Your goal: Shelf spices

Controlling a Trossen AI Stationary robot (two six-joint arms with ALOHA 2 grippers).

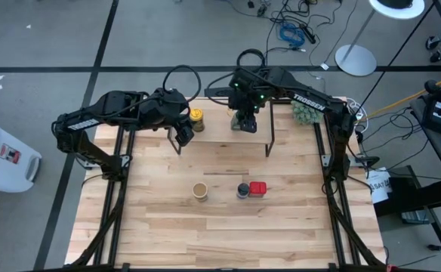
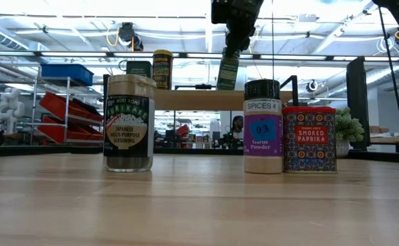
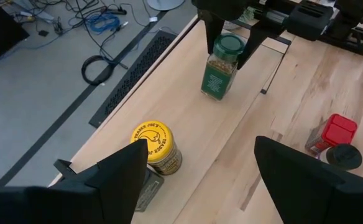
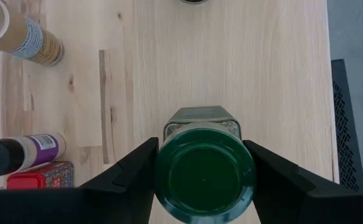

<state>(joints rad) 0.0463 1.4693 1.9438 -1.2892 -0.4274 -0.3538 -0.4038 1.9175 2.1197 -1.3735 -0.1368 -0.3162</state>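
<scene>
**Inspector:** Nearest the low camera, three containers are standing on the worktop (image 1: 205, 234) in front of the shelf (image 1: 220, 134): the tan-lidded jar (image 2: 128, 123), the dark-capped garlic powder jar (image 2: 263, 127) and, touching its side, the red square tin (image 2: 309, 139).

**Clerk:** And on the shelf itself?

**Inspector:** The yellow-lidded jar (image 1: 196, 119) is standing upright on the top board toward the left arm's end. A dark boxy tin (image 2: 138, 68) is sitting just beside it; I cannot tell whether they are touching.

**Clerk:** Right arm?

**Inspector:** The right gripper (image 1: 245, 117) is hovering over the middle of the shelf, its jaws clamping the green-lidded jar (image 4: 204, 171) by the lid, one finger on either side. The jar is hanging slightly tilted. Its base is at about the level of the board; whether it is touching, I cannot tell.

**Clerk:** Left arm?

**Inspector:** The left gripper (image 1: 183, 136) is waiting just in front of the yellow-lidded jar, jaws standing wide apart and holding nothing.

**Clerk:** Anything else?

**Inspector:** A fuzzy green plant ball (image 1: 303, 112) is sitting beyond the shelf's right end.
</scene>
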